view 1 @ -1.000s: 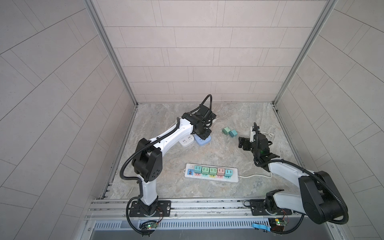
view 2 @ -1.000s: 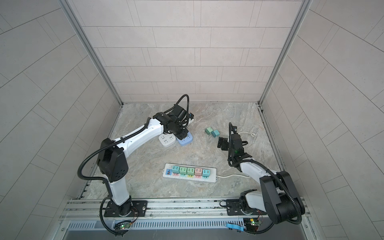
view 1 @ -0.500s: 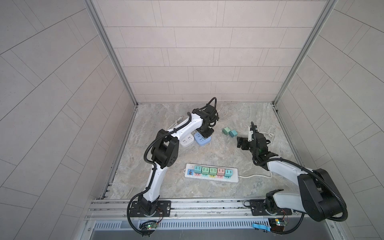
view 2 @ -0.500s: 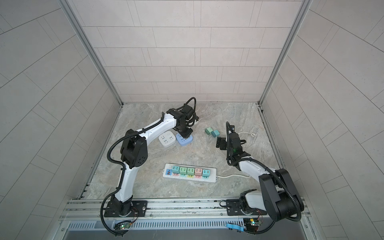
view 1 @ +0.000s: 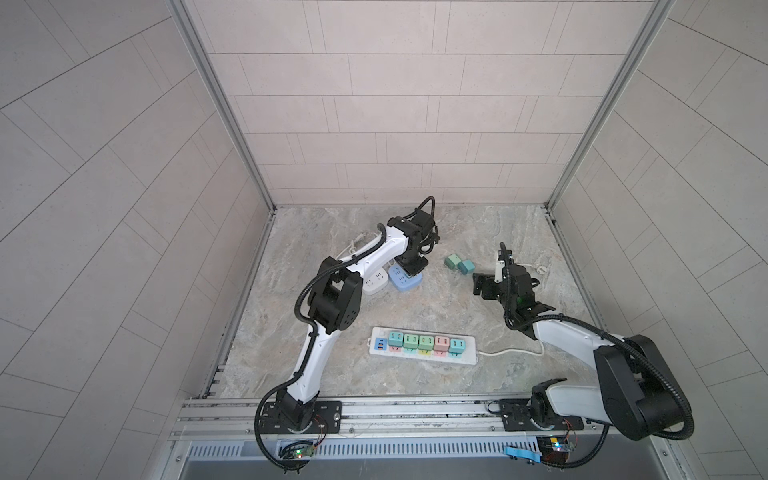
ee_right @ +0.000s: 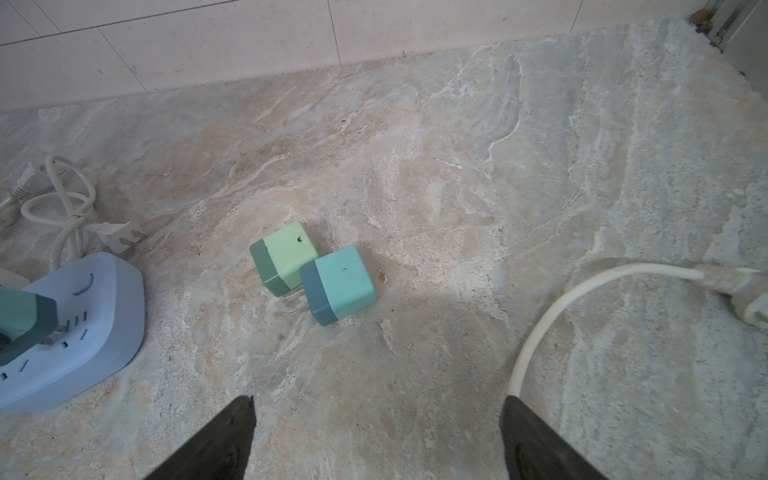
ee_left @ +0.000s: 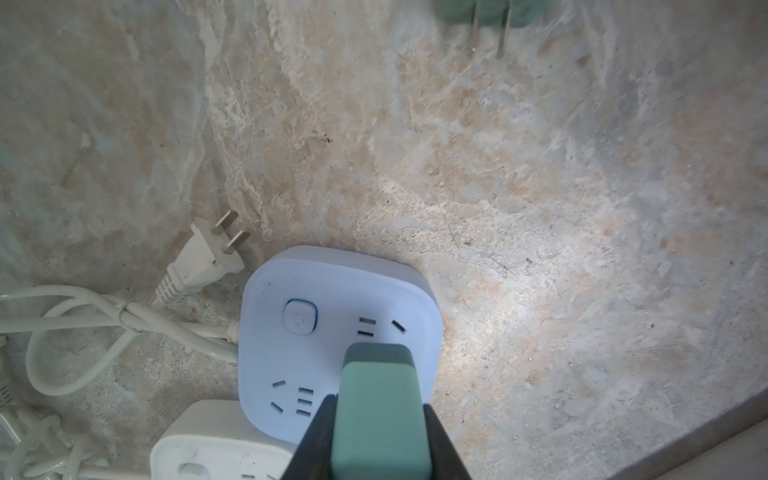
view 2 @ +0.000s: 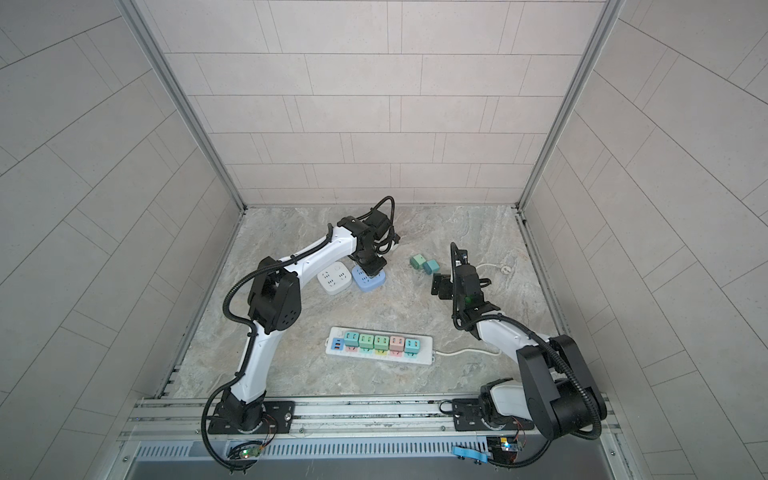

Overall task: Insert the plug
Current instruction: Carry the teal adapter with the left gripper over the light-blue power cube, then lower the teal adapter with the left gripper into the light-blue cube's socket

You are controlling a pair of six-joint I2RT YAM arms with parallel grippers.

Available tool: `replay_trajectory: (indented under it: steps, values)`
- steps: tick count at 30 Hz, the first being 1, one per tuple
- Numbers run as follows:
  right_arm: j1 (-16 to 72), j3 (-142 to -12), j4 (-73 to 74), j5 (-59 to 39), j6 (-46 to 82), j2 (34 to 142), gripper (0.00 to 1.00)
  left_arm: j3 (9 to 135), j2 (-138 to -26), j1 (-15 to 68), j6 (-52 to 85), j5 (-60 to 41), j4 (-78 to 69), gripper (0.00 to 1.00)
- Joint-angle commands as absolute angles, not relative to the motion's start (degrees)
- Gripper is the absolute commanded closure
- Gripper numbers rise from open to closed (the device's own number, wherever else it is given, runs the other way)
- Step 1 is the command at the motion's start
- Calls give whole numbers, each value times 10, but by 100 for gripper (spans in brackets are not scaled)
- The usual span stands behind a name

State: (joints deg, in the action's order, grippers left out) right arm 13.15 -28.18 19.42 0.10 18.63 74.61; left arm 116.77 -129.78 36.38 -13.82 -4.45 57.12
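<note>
My left gripper (ee_left: 378,405) is shut on a green plug (ee_left: 380,419) with a dark band at its front. It holds the plug tilted over the blue square socket (ee_left: 332,299), near a pair of slots. In the right wrist view the same plug (ee_right: 23,316) has its prongs (ee_right: 56,331) bare just at the blue socket's (ee_right: 91,328) face. I cannot tell whether they enter a slot. In both top views the left gripper (view 1: 411,266) (view 2: 369,268) stands over the socket. My right gripper (ee_right: 376,401) (view 1: 482,284) is open and holds nothing.
A light green plug (ee_right: 286,253) and a cyan plug (ee_right: 340,282) lie loose ahead of the right gripper. A white square socket (view 1: 374,286) touches the blue one. A long power strip (view 1: 469,356) carries several coloured plugs. White cables (ee_right: 540,324) (ee_left: 124,316) lie around.
The left arm's elbow has swung inward and its wrist has turned over the blue socket, still gripping the green plug. The right gripper has drifted slightly left and stays open.
</note>
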Motion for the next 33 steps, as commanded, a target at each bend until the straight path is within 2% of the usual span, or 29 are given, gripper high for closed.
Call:
replay_trajectory:
  steps: [1,14,33]
  values:
    - [136,-296,188,3,180,749,6,1192,-1320,361,-152,-42,586,100]
    - [142,-295,191,6,177,747,7,1201,-1339,361,-157,-18,599,100]
    - [148,-296,189,13,172,749,7,1230,-1407,360,-171,-63,651,100]
